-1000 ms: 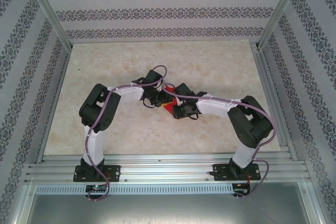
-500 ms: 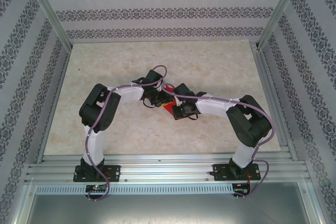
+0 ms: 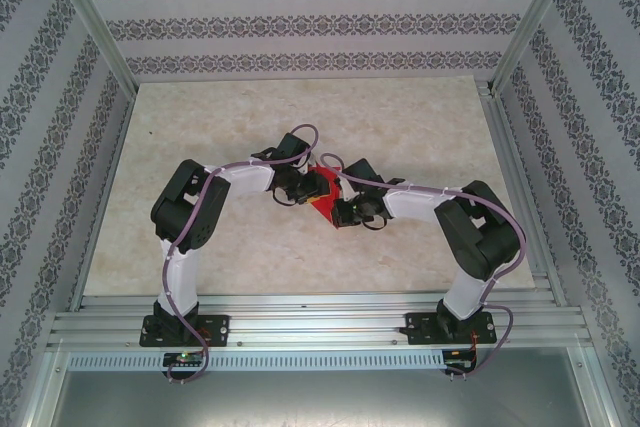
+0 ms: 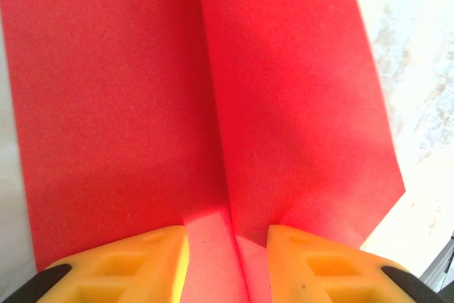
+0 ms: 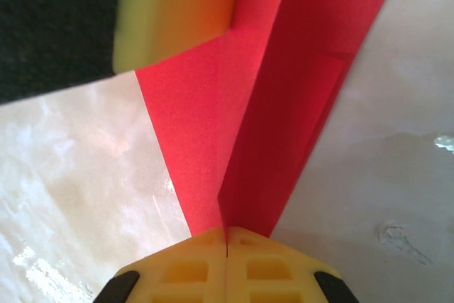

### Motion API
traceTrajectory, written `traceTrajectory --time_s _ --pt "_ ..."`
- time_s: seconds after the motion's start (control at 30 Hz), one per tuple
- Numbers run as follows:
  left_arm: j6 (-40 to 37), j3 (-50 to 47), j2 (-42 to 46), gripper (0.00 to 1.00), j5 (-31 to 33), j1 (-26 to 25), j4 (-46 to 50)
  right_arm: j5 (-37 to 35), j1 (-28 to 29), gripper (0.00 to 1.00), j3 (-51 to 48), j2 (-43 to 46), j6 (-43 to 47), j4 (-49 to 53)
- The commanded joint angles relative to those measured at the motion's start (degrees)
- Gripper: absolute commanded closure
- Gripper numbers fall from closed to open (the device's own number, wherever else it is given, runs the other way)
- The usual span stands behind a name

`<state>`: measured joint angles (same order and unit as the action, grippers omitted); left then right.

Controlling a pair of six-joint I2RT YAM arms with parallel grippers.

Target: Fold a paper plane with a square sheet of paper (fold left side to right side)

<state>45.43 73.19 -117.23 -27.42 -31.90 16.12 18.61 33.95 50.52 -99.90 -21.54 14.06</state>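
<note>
Right gripper (image 5: 225, 248) shut tight, pinching folded edge of red paper (image 5: 206, 118) at bottom middle of frame. Left gripper (image 4: 227, 267) half open, fingers either side of centre crease. Paper sits mid table (image 3: 200, 127). Best way: pull slow, line edges up, no tearing.

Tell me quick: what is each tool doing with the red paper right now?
Left tool: open, jaws apart astride the red paper at its centre crease.
Right tool: shut, pinching the red paper's raised fold.
</note>
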Motion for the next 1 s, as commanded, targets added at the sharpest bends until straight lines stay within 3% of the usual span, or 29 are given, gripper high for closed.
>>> traceTrajectory --time_s 0.0,0.27,0.37,0.5,0.97 --pt "-0.9 -1.7 -4.7 0.62 4.5 -1.0 7.1 2.7 -0.7 0.95 -1.0 1.3 -0.5 -1.2" --pt "-0.9 -1.9 -4.7 0.62 4.5 -1.0 7.0 7.9 -5.7 0.65 -1.8 8.5 -0.9 -2.7" --pt "-0.9 -1.9 -4.7 0.62 4.6 -1.0 7.0 11.8 -9.4 0.60 -1.8 8.2 -2.3 -6.5" --pt "-0.9 -1.9 -4.6 0.62 4.6 -1.0 6.9 15.4 -12.6 0.59 0.7 3.9 -3.9 -10.5" --pt "-0.6 -2.0 -4.5 0.62 4.6 -1.0 7.0 18.5 -13.8 0.66 7.4 -6.4 -6.6 -15.1"
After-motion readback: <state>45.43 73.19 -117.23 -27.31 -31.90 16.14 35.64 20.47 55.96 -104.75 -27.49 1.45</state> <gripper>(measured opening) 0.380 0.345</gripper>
